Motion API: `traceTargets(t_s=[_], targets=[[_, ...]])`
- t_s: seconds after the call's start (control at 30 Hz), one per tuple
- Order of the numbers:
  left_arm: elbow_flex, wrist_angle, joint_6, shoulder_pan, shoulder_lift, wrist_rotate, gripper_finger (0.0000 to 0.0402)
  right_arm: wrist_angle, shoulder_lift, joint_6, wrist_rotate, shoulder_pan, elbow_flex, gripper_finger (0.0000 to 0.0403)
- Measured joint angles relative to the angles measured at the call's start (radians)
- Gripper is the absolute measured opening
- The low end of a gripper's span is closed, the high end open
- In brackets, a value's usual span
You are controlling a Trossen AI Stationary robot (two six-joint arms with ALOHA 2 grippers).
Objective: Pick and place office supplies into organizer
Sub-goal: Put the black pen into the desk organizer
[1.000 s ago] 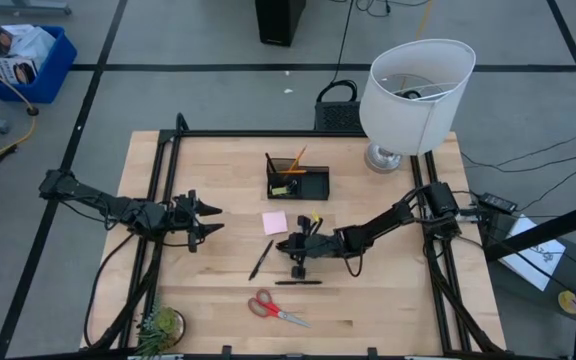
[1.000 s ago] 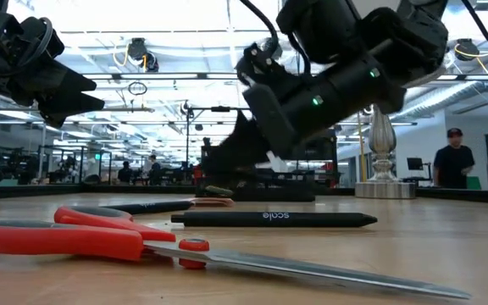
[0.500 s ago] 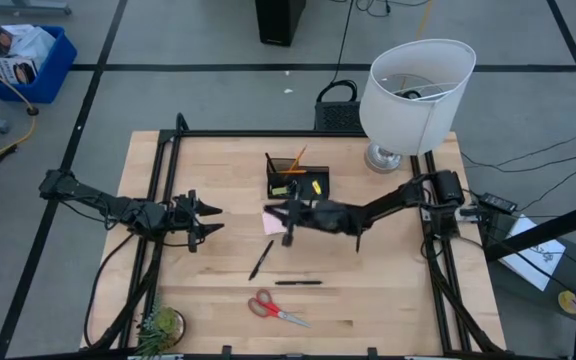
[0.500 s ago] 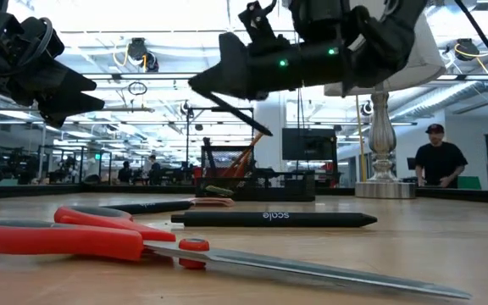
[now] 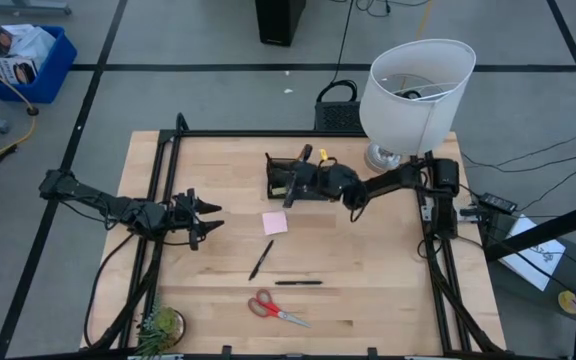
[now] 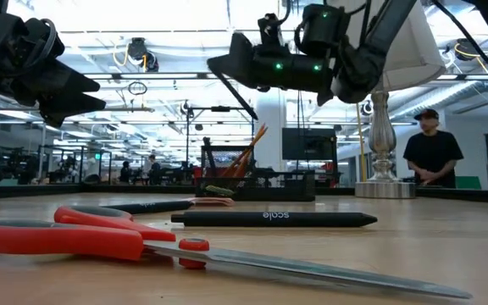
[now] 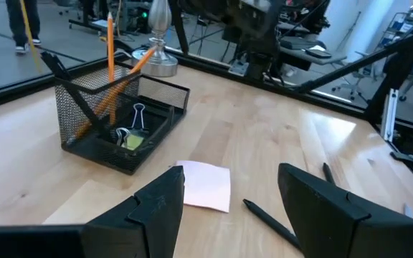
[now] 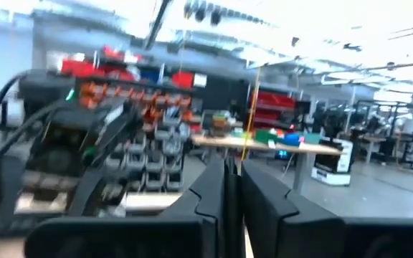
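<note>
My right gripper (image 5: pixel 290 193), jaws pinched on a pen (image 6: pixel 237 91) slanting down, hangs over the organizer (image 5: pixel 298 178); left gripper (image 5: pixel 208 221) waits wide.

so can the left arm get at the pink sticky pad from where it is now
Probably yes. The left gripper hovers open beside the pink sticky-note pad, with bare table between them. The right gripper is off over the organizer, out of the way.
</note>
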Motion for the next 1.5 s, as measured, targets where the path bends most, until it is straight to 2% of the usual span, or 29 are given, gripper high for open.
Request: traceTargets(t_s=[0.2,0.37,0.73,0.93,1.37,1.5], targets=[[0.0,0.009,-0.002,0.0,0.0,-0.022,0.023,0.067,0.031,0.041,-0.031,-0.062,0.014,0.0029],[0.0,0.047,0.006,0.0,0.0,-0.044,0.023,0.076,0.097,0.057,-0.054,-0.087,0.104,0.0027],[0.0,0.08,-0.001,0.0,0.0,-0.025,0.023,0.056,0.268,0.113,-0.048,-0.135,0.269,0.0027],[0.0,0.076,-0.014,0.0,0.0,-0.024,0.023,0.055,0.303,0.164,-0.048,-0.144,0.279,0.0036],[0.0,0.074,-0.039,0.0,0.0,-0.023,0.023,0.033,0.303,0.136,-0.048,-0.143,0.279,0.0039],[0.0,0.074,-0.039,0.0,0.0,-0.023,0.023,0.031,0.303,0.114,-0.047,-0.141,0.279,0.0058]])
